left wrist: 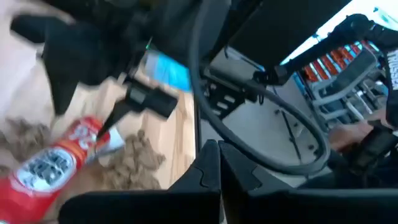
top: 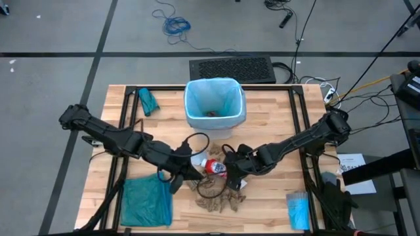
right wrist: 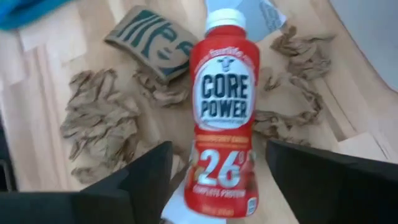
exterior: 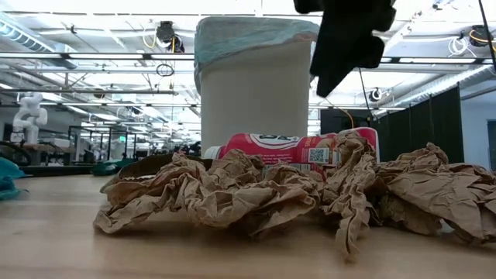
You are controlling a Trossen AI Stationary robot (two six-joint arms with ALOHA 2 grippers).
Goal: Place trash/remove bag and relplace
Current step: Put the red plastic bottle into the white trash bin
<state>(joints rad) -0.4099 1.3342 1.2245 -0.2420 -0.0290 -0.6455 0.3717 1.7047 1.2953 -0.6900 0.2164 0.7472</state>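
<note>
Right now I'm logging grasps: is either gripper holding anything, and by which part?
Nothing is held. The right gripper is open, fingers above the red-and-white bottle, not clamped. The left gripper is shut and empty beside the trash.

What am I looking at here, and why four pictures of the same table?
It is one table filmed by four cameras: overhead, at table height, and one on each arm's wrist. Two dark robot arms work there. The right gripper has its fingers open above a red-and-white bottle, not yet gripping it. The left gripper is shut and holds nothing. Brown paper scraps lie around the bottle. Behind stands a white bin lined with a pale blue bag.
</note>
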